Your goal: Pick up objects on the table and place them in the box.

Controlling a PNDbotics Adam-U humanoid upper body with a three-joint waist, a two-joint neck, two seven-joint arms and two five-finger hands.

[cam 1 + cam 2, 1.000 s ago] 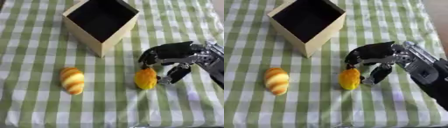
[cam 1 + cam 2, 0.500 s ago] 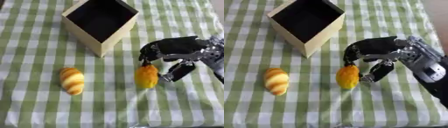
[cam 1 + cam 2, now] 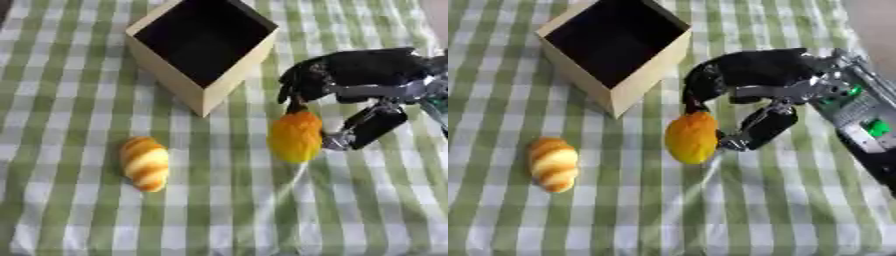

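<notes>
My right hand point(image 3: 359, 75) comes in from the right and is shut on an orange-yellow oval fruit point(image 3: 295, 136), pinched between curled fingers above and the thumb point(image 3: 367, 127) at its right. The fruit hangs above the cloth, right of the box's near corner. The open cardboard box point(image 3: 201, 95) with a dark inside stands at the upper middle. A striped yellow-and-orange croissant-like bun point(image 3: 145, 162) lies on the cloth at the lower left. My left hand does not show.
A green-and-white checked tablecloth point(image 3: 105, 220) covers the whole table. The cloth's far right edge shows at the upper right corner point(image 3: 872, 20).
My right hand has lifted the orange fruit off the cloth and carried it slightly up and left toward the box. The bun and box have stayed put.
</notes>
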